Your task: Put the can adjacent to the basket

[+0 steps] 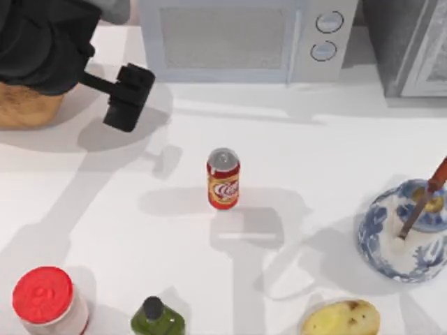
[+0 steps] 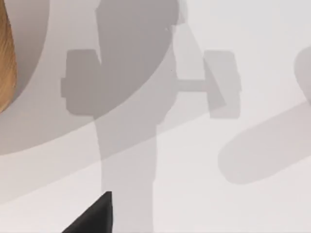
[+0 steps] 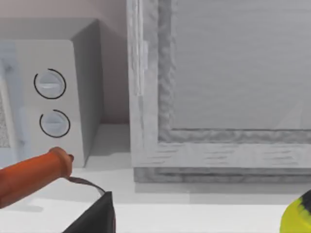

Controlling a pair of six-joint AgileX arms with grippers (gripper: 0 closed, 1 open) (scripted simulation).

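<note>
Red and orange, with a silver top, the can (image 1: 223, 179) is seen upright near the middle of the white desk (image 1: 314, 153), untouched and well apart from everything else. The basket (image 1: 26, 105) sits at the far left edge, partly covered by the left arm, so the can is judged to be not yet adjacent to it. The left end effector (image 1: 129, 97) hangs above the desk between basket and can, nearer the basket; whether its fingers are wide or narrow cannot be told. It is judged to be placed for a reach toward the can. At the right, a blue-and-white bowl (image 1: 380, 234) holds a utensil with a reddish handle (image 1: 438, 174). Along the near edge stand a red-lidded jar (image 1: 44, 299), a green bottle (image 1: 157, 319) and a yellowish item (image 1: 340, 319). A microwave (image 1: 244, 38) stands at the back.
</note>
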